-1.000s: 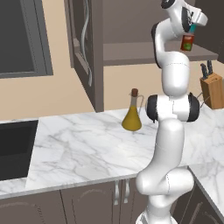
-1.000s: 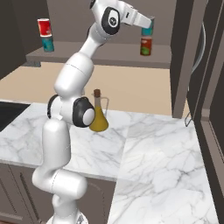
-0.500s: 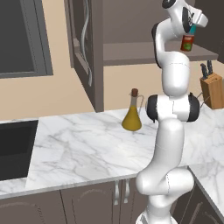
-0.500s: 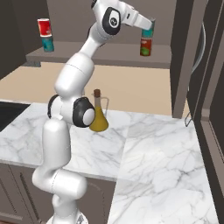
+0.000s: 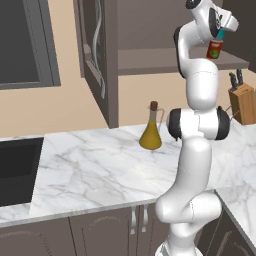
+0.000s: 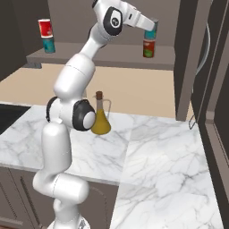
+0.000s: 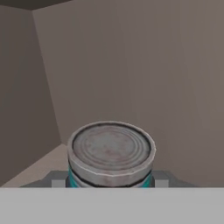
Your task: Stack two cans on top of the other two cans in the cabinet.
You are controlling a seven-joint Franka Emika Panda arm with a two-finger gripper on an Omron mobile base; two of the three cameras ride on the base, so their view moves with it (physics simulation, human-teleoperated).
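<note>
My gripper (image 6: pixel 150 27) is up in the cabinet, shut on a teal-blue can (image 6: pixel 152 34) and holding it upright. Directly under that can stands a red can with a green-and-white label (image 6: pixel 149 48) on the shelf board (image 6: pixel 107 57); the two look in contact. From the left base view the teal-blue can (image 5: pixel 220 34) again sits over the red can (image 5: pixel 215 49). The hand view looks down on the held can's silver lid (image 7: pixel 111 148), with a finger at each side. At the shelf's left end a red can with a white band (image 6: pixel 44 27) stands on another teal can (image 6: pixel 49 44).
The cabinet door (image 5: pixel 97 55) with its wavy silver handle hangs open on the left. An oil bottle (image 6: pixel 100 118) stands on the marble counter (image 6: pixel 147 152) below the shelf. A knife block (image 5: pixel 241 100) is at the right, a dark sink (image 5: pixel 15 170) at the left.
</note>
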